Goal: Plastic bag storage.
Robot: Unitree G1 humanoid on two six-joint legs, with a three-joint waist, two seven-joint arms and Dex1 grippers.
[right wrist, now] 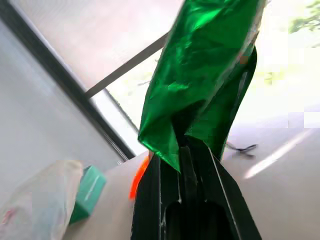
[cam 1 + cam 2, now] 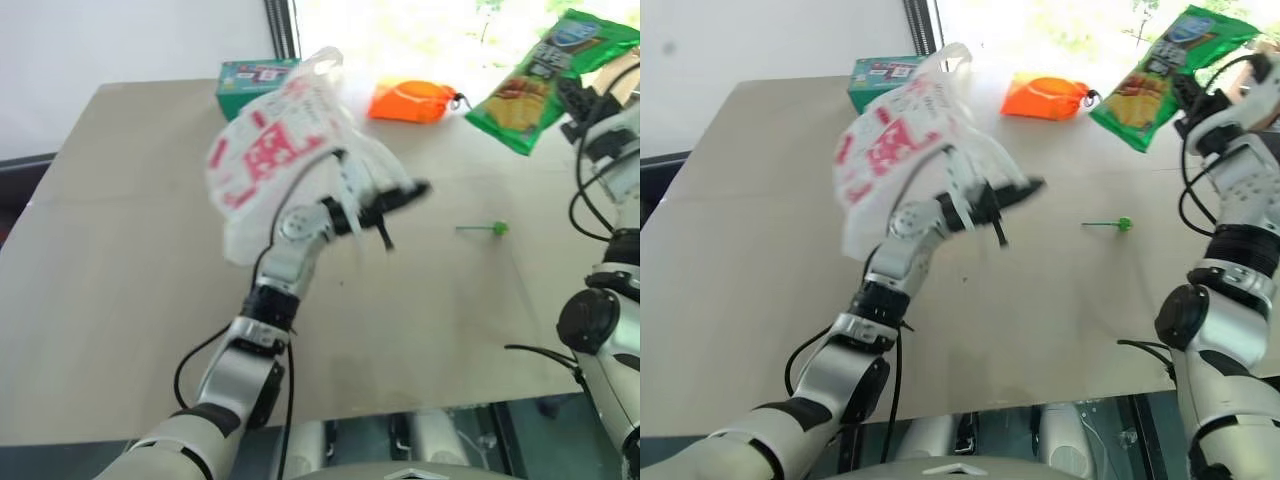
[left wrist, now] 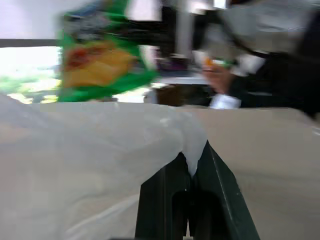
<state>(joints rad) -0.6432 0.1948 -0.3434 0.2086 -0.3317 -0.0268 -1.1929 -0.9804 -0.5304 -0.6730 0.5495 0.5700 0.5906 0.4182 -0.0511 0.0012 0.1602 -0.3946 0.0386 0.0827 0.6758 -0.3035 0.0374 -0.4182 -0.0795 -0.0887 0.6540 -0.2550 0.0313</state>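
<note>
The plastic bag (image 2: 275, 150), crinkly white with red printed marks, hangs in the air over the middle of the table. My left gripper (image 2: 405, 195) is shut on its edge, and the thin film (image 3: 100, 165) drapes over the black fingers (image 3: 220, 195) in the left wrist view. At the far right my right gripper (image 2: 1200, 95) is raised and shut on a glossy green chip packet (image 2: 1160, 70), whose foil (image 1: 200, 80) rises from between its fingers (image 1: 150, 200).
An orange drawstring pouch (image 2: 410, 100) and a teal box (image 2: 250, 80) lie at the back of the tan table (image 2: 120, 270). A green-headed stick (image 2: 485, 229) lies right of centre. A person's hand (image 3: 220, 82) is beyond the table.
</note>
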